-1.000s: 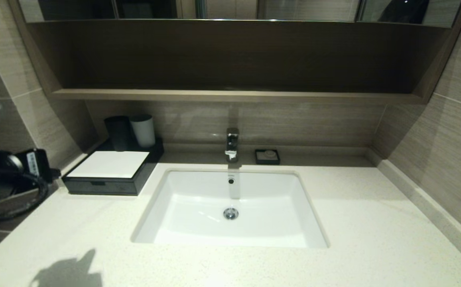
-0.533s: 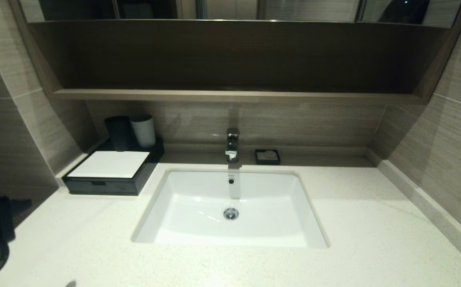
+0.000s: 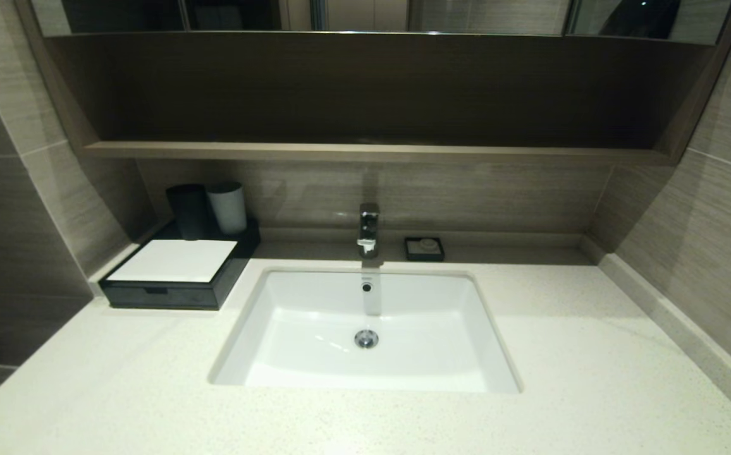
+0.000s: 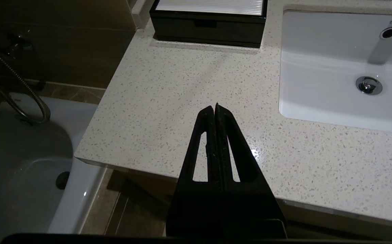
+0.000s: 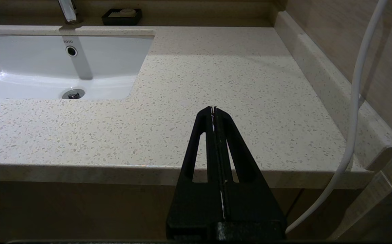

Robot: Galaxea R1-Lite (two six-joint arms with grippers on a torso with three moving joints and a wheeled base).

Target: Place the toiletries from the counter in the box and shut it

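A black box (image 3: 169, 287) with a white ribbed lid (image 3: 174, 260) stands closed at the counter's back left, beside the sink; it also shows in the left wrist view (image 4: 209, 23). No loose toiletries show on the counter. My left gripper (image 4: 214, 107) is shut and empty, high over the counter's front left part, well short of the box. My right gripper (image 5: 213, 109) is shut and empty, well above the counter's front edge, right of the sink. Neither gripper shows in the head view.
A white sink (image 3: 365, 332) with a chrome tap (image 3: 368, 229) fills the middle. A black cup (image 3: 187, 210) and a white cup (image 3: 227, 206) stand behind the box. A soap dish (image 3: 423, 248) sits by the tap. A bathtub (image 4: 23, 176) lies left; a white cable (image 5: 355, 112) hangs right.
My left arm has moved sideways and out of the head view at the left edge. The box and cups have not moved.
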